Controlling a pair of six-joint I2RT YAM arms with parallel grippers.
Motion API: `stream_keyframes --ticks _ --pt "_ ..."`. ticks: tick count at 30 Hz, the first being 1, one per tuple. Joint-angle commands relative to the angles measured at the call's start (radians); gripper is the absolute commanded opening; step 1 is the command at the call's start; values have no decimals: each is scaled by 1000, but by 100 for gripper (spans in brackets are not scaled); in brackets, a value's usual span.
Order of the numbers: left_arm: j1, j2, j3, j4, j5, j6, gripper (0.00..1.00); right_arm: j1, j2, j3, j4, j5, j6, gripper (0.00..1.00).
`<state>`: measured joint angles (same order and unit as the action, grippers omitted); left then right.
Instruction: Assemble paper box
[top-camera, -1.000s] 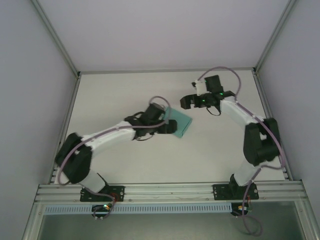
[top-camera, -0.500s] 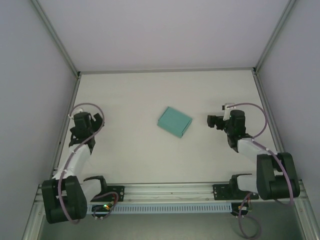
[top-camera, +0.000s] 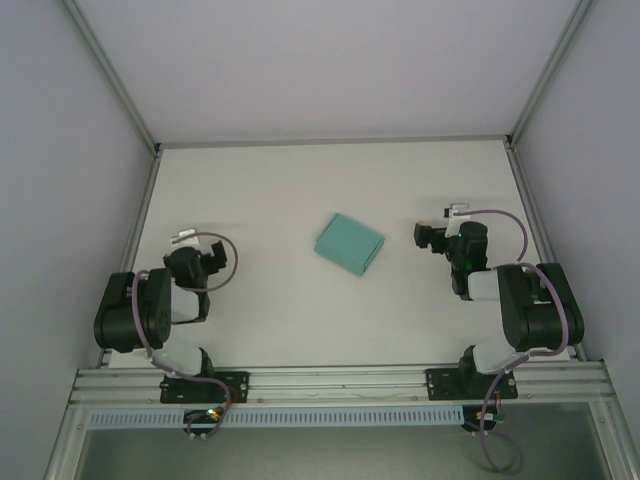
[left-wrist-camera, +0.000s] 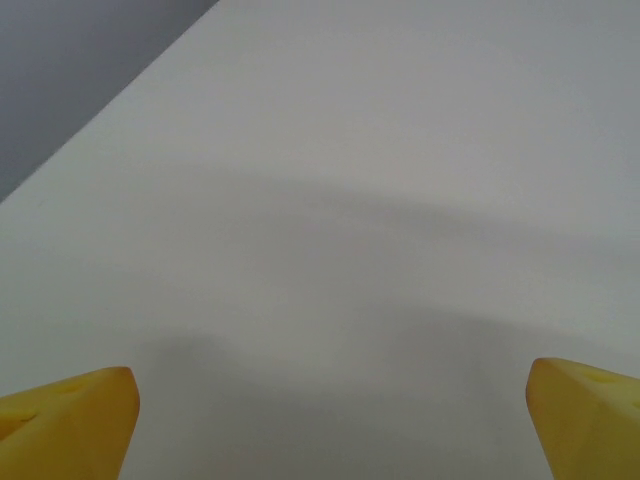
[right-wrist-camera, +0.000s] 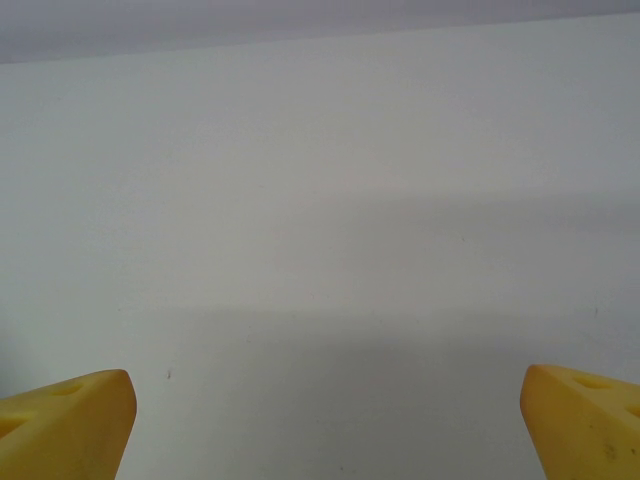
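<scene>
One teal paper box (top-camera: 349, 243), closed, rectangular, plain.

left pincer (left-wrist-camera: 330, 372) pulled back, right pincer (right-wrist-camera: 328, 373) withdrawn

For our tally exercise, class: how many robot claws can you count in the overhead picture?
2. The left claw sits left of the teal paper box, the right claw to its right; both open, neither touching it.

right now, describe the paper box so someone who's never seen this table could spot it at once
Start from the white table inside the grey-walled enclosure, seen from above. Near its middle, between the left arm and the right arm, lies the paper box, turned at an angle. It alone is teal-green against the white.
</scene>
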<state>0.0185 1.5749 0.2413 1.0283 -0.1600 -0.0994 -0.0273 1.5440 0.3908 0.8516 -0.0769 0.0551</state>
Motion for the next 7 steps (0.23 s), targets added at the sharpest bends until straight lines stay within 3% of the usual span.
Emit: stream_keyframes --ticks 1,7 --pt "-1 7 31 147 -10 63 100 7 1 14 45 17 -18 100" --pt "1 -6 55 82 1 61 100 7 -1 13 44 17 -18 100"
